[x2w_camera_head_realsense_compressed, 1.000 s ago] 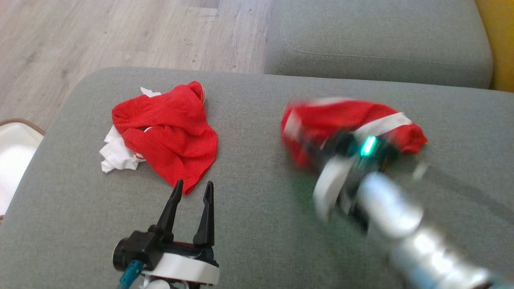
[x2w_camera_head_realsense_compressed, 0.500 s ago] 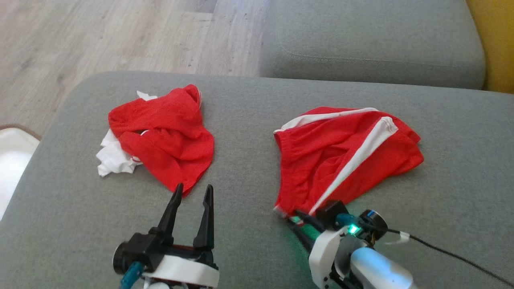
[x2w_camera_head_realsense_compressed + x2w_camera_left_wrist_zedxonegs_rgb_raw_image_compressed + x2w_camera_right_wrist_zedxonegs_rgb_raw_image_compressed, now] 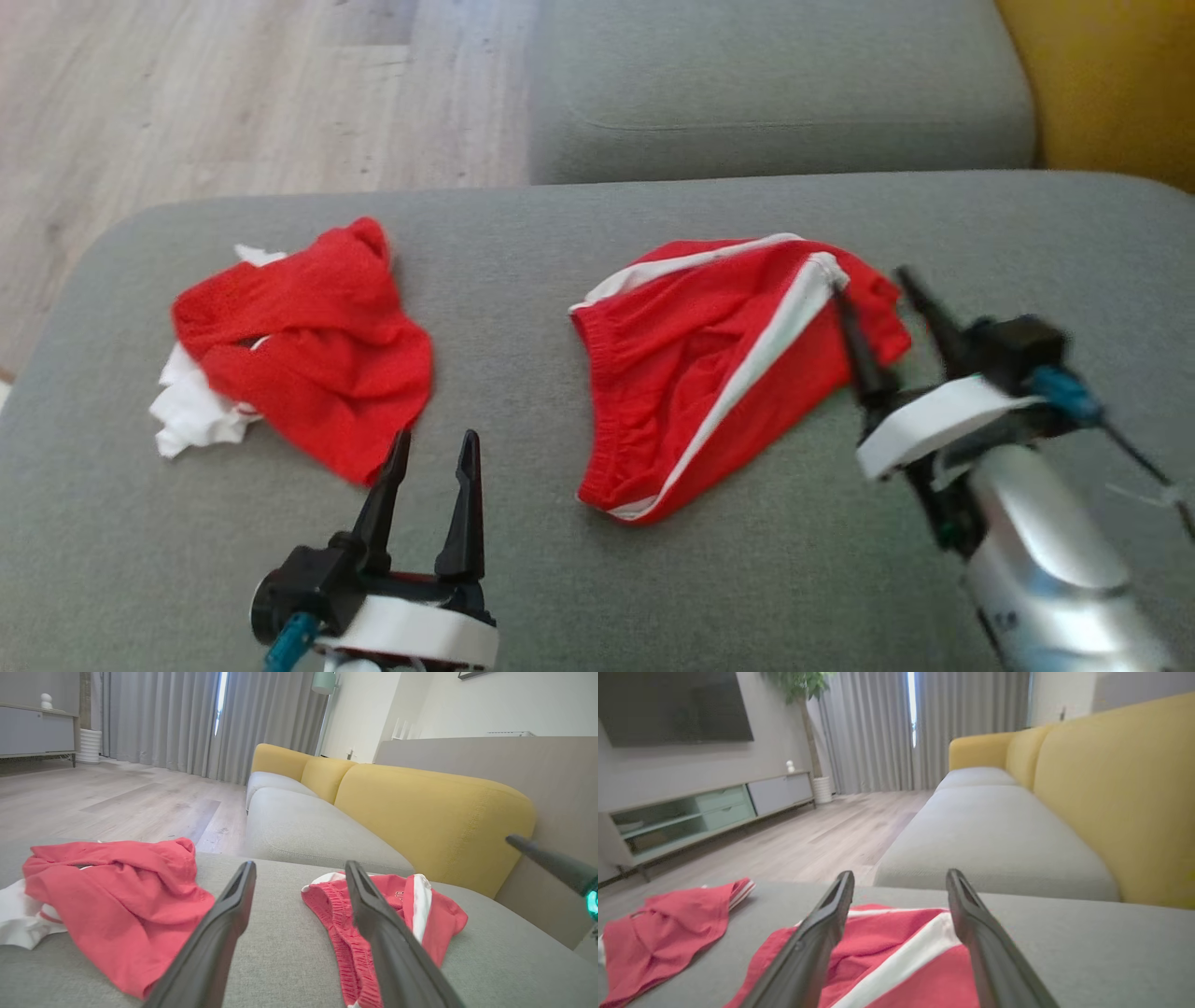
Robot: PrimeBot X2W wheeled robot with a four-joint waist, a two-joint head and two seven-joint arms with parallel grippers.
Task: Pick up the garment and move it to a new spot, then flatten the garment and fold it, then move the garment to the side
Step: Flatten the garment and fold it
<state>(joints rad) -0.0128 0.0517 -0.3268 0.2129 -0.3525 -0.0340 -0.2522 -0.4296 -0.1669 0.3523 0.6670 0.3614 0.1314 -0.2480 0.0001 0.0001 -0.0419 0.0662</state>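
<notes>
The garment, red shorts (image 3: 709, 355) with white side stripes, lies loosely spread on the grey sofa seat (image 3: 597, 569), right of middle. My right gripper (image 3: 870, 285) hovers open over the shorts' right edge, holding nothing. In the right wrist view the shorts (image 3: 896, 942) lie under and ahead of the open fingers (image 3: 900, 873). My left gripper (image 3: 436, 437) stands open and empty near the front, just below a crumpled red and white garment (image 3: 308, 345). The left wrist view looks between its open fingers (image 3: 301, 864) at the shorts (image 3: 444, 914) to the right and the crumpled garment (image 3: 117, 882) to the left.
A second grey seat cushion (image 3: 775, 84) lies beyond a gap at the back. The yellow backrest (image 3: 1102, 84) runs along the right. Wooden floor (image 3: 187, 93) lies beyond the seat's left and far edge. A cable (image 3: 1134, 457) trails from my right wrist.
My right gripper opened, let go of the shorts' near corner and moved to their right edge. The shorts now lie loose. The head view has shifted; the left arm stayed put.
</notes>
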